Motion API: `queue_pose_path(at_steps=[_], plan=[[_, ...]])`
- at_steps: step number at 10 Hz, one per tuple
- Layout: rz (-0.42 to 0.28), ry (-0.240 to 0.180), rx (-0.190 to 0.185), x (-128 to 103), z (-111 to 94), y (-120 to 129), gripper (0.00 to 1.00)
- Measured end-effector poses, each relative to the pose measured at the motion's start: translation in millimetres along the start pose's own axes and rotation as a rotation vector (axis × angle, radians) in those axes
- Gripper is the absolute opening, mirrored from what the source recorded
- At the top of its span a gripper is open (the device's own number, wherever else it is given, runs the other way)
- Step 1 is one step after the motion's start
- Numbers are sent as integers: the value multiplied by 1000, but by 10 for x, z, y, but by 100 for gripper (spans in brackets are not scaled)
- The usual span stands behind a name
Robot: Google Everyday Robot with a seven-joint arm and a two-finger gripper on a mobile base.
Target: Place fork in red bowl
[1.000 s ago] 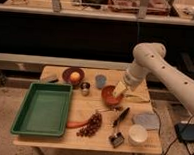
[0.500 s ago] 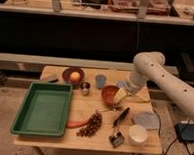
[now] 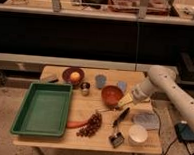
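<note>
- Fork (image 3: 104, 110) is seen lying flat on table (image 3: 86, 105), just near of red bowl (image 3: 112, 94).
- Fork is judged light, stiff, slippery; a mid-handle pinch is advised.
- Gripper (image 3: 128, 99) is seen spread wide, empty, just right of red bowl.

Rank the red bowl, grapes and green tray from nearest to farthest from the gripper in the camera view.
The gripper hovers just right of the red bowl.
1. red bowl, immediately to its left.
2. grapes, front centre.
3. green tray, far left.
</note>
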Motion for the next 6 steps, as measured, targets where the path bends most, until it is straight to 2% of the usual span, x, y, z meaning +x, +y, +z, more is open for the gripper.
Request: queue_pose_path(at_steps=[2,4,6], plan=[[35,10,40,31,93,47,72],[34,32,128,43,156,39,72],[-3,48,154,21,193,-30,72]])
